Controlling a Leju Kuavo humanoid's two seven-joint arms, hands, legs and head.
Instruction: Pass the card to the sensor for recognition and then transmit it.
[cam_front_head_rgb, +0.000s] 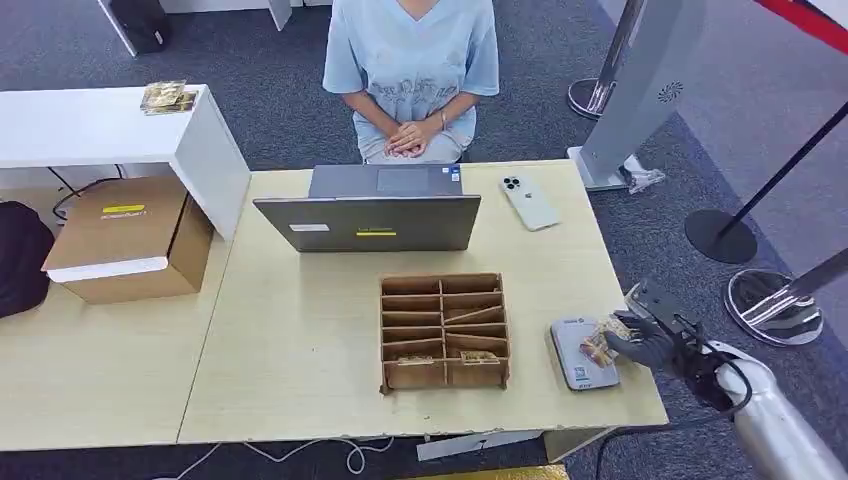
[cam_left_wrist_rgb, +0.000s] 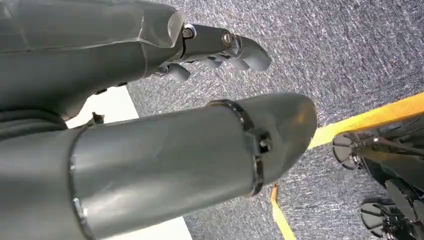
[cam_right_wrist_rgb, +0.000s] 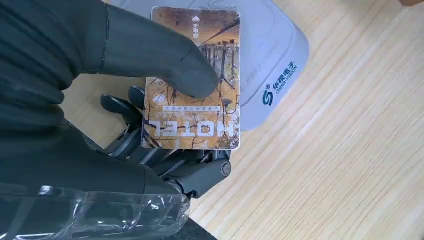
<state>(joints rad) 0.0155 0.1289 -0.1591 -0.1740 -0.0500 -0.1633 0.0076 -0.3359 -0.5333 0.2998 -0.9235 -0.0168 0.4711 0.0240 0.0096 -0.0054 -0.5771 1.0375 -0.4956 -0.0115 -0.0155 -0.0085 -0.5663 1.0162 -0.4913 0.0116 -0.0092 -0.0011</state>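
Table (cam_front_head_rgb: 300, 340): pale wood grain, two tops pushed together, with a white desk (cam_front_head_rgb: 90, 125) butted against the far left corner.
Floor (cam_front_head_rgb: 270, 70): grey carpet, with a yellow tape line in the left wrist view.
Room: a person (cam_front_head_rgb: 412, 75) seated behind the table, hands folded; stanchion bases (cam_front_head_rgb: 770, 305) and a grey stand (cam_front_head_rgb: 640, 95) off to the right of the table.
On the table: open laptop (cam_front_head_rgb: 375, 210) at the far middle, phone (cam_front_head_rgb: 528, 202) just right of it, a brown divided box (cam_front_head_rgb: 444, 330) in front of it, a cardboard carton (cam_front_head_rgb: 130, 240) far left.
Sensor (cam_front_head_rgb: 580, 352): flat grey pad right of the divided box, near the table's right edge, blue logo on its surface (cam_right_wrist_rgb: 272, 65).
Card (cam_right_wrist_rgb: 195, 80): printed "HOTEL" over an autumn picture; held over the sensor's near part, face up, apparently just above it rather than lying on it.
Card axis: long side running from the hand out across the sensor, the end with the small arrow pointing away from the hand.
Right hand (cam_front_head_rgb: 640, 340): pinching the card, thumb (cam_right_wrist_rgb: 170, 60) pressed on its face, dark fingers (cam_right_wrist_rgb: 150, 150) beneath.
Left hand (cam_left_wrist_rgb: 220, 47): hanging over the carpet, away from the table, fingers open and extended, holding nothing.
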